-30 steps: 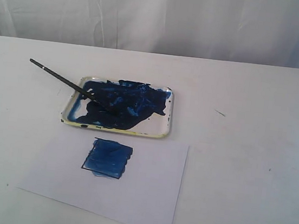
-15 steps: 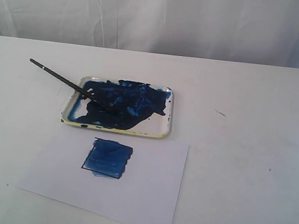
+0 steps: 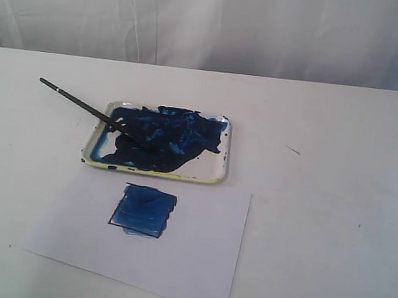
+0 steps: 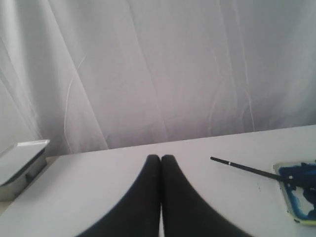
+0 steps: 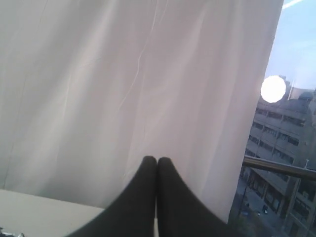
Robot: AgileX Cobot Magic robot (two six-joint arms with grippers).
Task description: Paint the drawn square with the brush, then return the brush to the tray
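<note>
- Left gripper has its two dark fingers pressed together with nothing between them; it hangs above the table, pulled back from the work and out of the exterior view
- Right gripper is likewise closed on nothing, facing the curtain and a window with buildings beyond; only a bit of the tray's edge shows in its wrist view
- the brush lies with its tip in the blue paint of the tray and its handle slanting out over the tray's left rim, toward the far left of the table
- the brush's long axis runs diagonally, from the far left to the middle of the tray
- the left wrist view shows the brush handle and a corner of the tray ahead of the left gripper, so I judge the left arm the nearer one if the brush had to be taken up again
- the drawn square is filled with streaky blue on the paper sheet, just in front of the tray
- both steps look done to me, so no further reach seems called for
- nothing stands between the left gripper and the handle; a grey box-like thing sits well apart at the table's edge
</note>
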